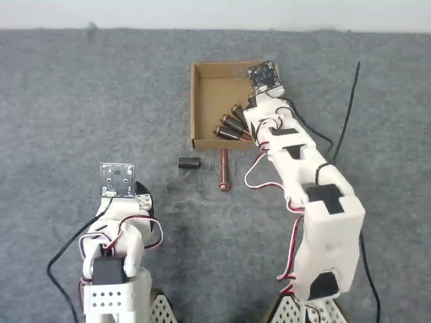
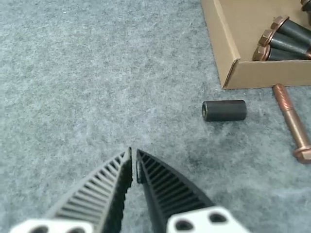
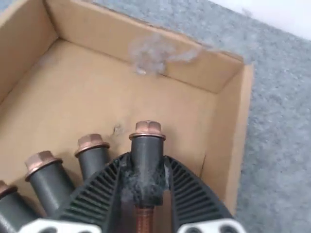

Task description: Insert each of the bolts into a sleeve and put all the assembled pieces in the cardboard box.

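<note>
Grey felt table (image 1: 81, 101), right gripper (image 3: 145, 161) clamped on sleeved bolt (image 3: 147, 143) over cardboard box (image 3: 170, 65) at twelve o'clock, left gripper (image 2: 133, 154) closed.

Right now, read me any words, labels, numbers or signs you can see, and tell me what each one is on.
No readable text anywhere.
Cardboard box: plain walls, no print.
Loose bolt, loose sleeve, and the assembled piece in the right gripper: no markings visible.
Circuit boards on both wrists: any print too small to read.
</note>
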Action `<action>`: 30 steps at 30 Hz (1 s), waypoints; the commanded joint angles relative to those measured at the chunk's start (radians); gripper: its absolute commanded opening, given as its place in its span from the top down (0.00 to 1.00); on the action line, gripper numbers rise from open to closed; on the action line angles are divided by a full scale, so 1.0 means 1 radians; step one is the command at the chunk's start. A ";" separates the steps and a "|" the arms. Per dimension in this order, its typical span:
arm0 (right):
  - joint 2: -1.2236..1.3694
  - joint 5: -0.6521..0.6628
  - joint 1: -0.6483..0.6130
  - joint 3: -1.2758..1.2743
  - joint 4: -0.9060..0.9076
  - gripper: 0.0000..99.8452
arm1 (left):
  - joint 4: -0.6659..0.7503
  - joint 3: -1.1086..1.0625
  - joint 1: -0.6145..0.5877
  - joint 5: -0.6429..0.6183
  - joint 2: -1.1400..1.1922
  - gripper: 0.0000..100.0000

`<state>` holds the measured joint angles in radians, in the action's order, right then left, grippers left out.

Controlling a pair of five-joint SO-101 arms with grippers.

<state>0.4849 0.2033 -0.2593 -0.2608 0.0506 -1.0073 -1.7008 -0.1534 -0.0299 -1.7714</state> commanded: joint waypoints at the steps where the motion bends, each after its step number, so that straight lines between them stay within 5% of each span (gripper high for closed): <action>1: -0.031 -0.003 -0.007 0.092 0.002 0.99 | 0.020 0.015 -0.002 0.011 -0.018 0.99; 10: -0.065 -0.002 -0.024 0.180 0.302 0.82 | 0.021 0.015 0.000 0.011 -0.018 0.99; 22: -0.291 -0.011 -0.027 0.101 0.358 0.82 | 0.025 0.015 -0.008 0.012 -0.023 0.99; 30: -0.532 -0.014 -0.133 -0.031 0.596 0.82 | 0.141 0.015 -0.181 0.035 -0.017 0.99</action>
<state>0.0829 0.2018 -0.3483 -0.2869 0.5646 -0.9076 -1.7008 -0.3038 -0.0315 -1.7714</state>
